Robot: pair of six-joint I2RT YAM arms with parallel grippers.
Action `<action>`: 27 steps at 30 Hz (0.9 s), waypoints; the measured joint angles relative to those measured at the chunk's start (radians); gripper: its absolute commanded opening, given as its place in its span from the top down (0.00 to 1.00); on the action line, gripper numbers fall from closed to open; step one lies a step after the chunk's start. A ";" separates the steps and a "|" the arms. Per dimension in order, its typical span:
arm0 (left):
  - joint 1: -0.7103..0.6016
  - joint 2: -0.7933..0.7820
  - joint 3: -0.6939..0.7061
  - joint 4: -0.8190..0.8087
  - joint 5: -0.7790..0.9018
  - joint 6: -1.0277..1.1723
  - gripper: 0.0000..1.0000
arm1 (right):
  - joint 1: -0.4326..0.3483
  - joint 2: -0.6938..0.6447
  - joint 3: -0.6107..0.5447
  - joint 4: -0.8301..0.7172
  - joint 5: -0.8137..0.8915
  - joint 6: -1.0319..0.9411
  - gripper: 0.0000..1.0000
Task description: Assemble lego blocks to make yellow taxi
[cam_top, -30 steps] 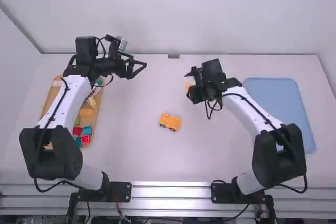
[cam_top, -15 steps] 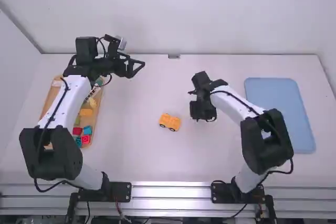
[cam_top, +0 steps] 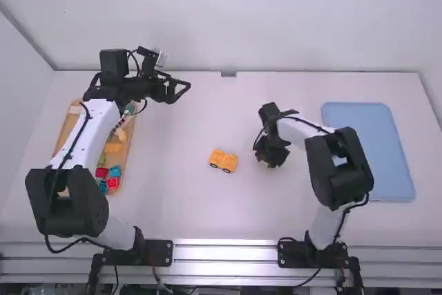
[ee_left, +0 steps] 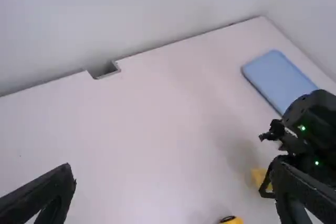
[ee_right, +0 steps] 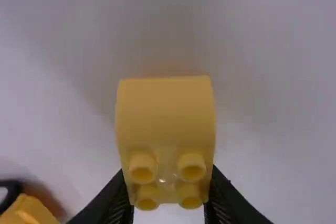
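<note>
My right gripper (cam_top: 271, 155) is right of the wheeled yellow car base (cam_top: 223, 161) in the high view. In the right wrist view my right gripper (ee_right: 168, 203) is shut on a yellow block (ee_right: 166, 124) with a curved side and several studs. Part of the car base (ee_right: 30, 211), with a dark wheel, shows at that view's lower left corner. My left gripper (cam_top: 181, 90) stands open over the far left-centre of the table; the left wrist view also has my left gripper (ee_left: 176, 195) with its fingers wide apart and nothing between them.
A wooden tray (cam_top: 63, 129) of colourful blocks lies at the left, partly beneath the left arm. The blue tray (cam_top: 369, 150) lies flat at the right, beside the right arm. A small grey bracket (cam_top: 228, 74) sits at the table's far edge.
My right gripper has come nearer the table's front edge and slightly right, carrying the yellow block. The left arm and the car base have stayed practically still.
</note>
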 measured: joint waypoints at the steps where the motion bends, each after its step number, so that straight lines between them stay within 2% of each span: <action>1: 0.000 0.000 0.000 0.000 0.000 0.000 0.01 | -0.008 0.000 0.000 -0.001 -0.008 0.038 1.00; 6: 0.000 0.000 0.000 -0.001 0.000 0.000 0.01 | -0.042 0.000 0.000 0.006 -0.043 0.333 1.00; 11: 0.000 0.000 0.000 -0.006 0.000 0.000 0.01 | -0.010 0.000 0.000 0.052 -0.053 0.554 0.97; 15: 0.000 0.000 0.000 -0.016 0.000 0.000 0.01 | 0.029 0.000 0.000 0.058 -0.057 0.703 0.83; 20: 0.000 0.000 0.000 -0.018 0.000 0.000 0.01 | 0.070 0.000 0.000 0.070 -0.048 0.854 0.78; 22: 0.000 0.000 0.000 -0.019 0.000 0.000 0.01 | 0.088 0.000 0.000 0.081 -0.037 0.906 0.64; 23: 0.000 0.000 0.000 -0.019 0.000 0.000 0.01 | 0.090 0.000 0.000 0.082 -0.033 0.914 0.52; 24: 0.000 0.000 0.000 -0.022 0.000 0.000 0.01 | 0.094 0.000 0.000 0.085 -0.030 0.930 0.24; 25: 0.000 0.000 0.000 -0.023 0.000 0.000 0.01 | 0.094 0.000 0.000 0.085 -0.029 0.937 0.18; 26: 0.001 0.000 0.000 -0.023 0.000 0.000 0.01 | 0.093 0.000 0.000 0.086 -0.027 0.949 0.00; 27: 0.000 0.000 0.000 -0.024 0.000 0.000 0.01 | 0.092 0.000 0.000 0.085 -0.026 0.953 0.01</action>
